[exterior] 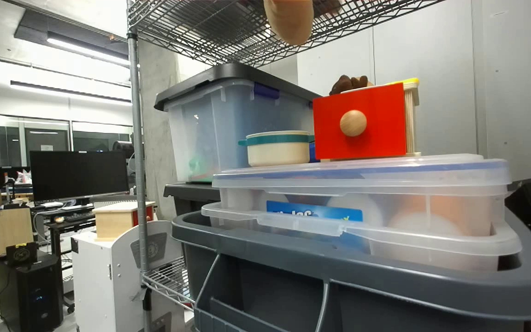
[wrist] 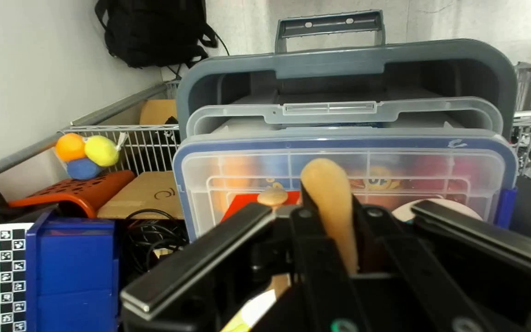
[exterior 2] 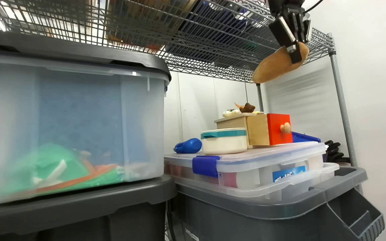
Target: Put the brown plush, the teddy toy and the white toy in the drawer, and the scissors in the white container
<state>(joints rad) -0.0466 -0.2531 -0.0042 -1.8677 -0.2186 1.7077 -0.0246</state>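
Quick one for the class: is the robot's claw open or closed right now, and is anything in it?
Claw: closed, holding a long tan object.

The place appears to be a laboratory: there are a wire shelving rack, plastic storage bins, a black computer monitor and a checkered marker board.
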